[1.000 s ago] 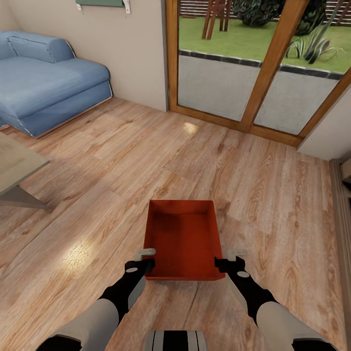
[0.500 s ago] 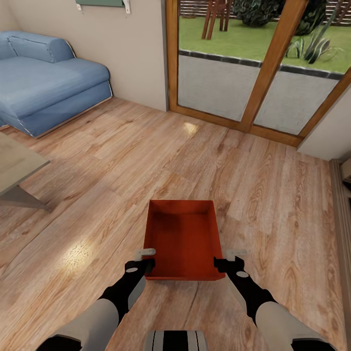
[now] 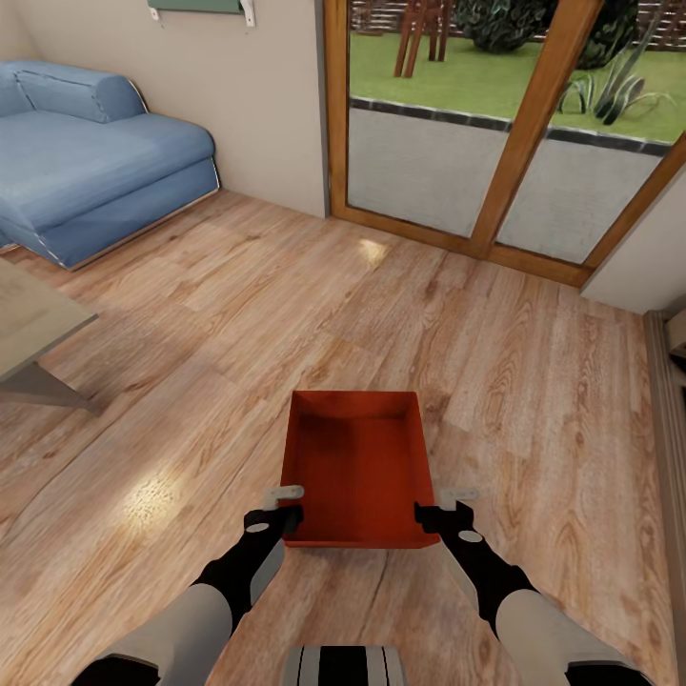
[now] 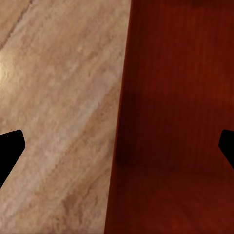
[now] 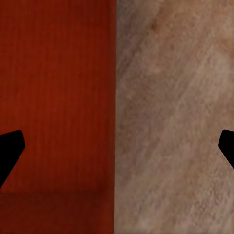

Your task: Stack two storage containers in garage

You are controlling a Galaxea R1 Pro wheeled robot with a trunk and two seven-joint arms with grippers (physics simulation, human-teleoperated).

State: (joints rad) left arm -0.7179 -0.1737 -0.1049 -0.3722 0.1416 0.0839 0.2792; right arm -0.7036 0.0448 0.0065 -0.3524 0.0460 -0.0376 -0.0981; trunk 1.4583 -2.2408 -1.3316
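Both grippers are at the near corners of 1 orange-red storage container (image 3: 357, 467), and I'm looking down on it from the head camera. My left gripper (image 3: 282, 505) sits at the near left corner, my right gripper (image 3: 445, 505) at the near right corner. From my left wrist the 2 dark fingertips (image 4: 10, 148) stand wide apart, with the container's left wall rim running between them: wood on one side, the red inside on the other. Same story at my right wrist, fingertips (image 5: 10, 146) spread wide, straddling the right wall. Neither pair is clamped on the wall; both jaws are parted with clear space around the rim.

That container is a plain rectangular bin, no lid, walls slightly flared, nothing inside, the inner floor darker red in shadow. It lies on the light wood plank floor (image 3: 191, 381) of the living room, straight ahead of my trunk, long side pointing away from me. Beyond it are the wood-framed glass doors (image 3: 495, 143), off to the left the blue sofa (image 3: 86, 152), and a pale table corner (image 3: 29, 333) nearer on my left.
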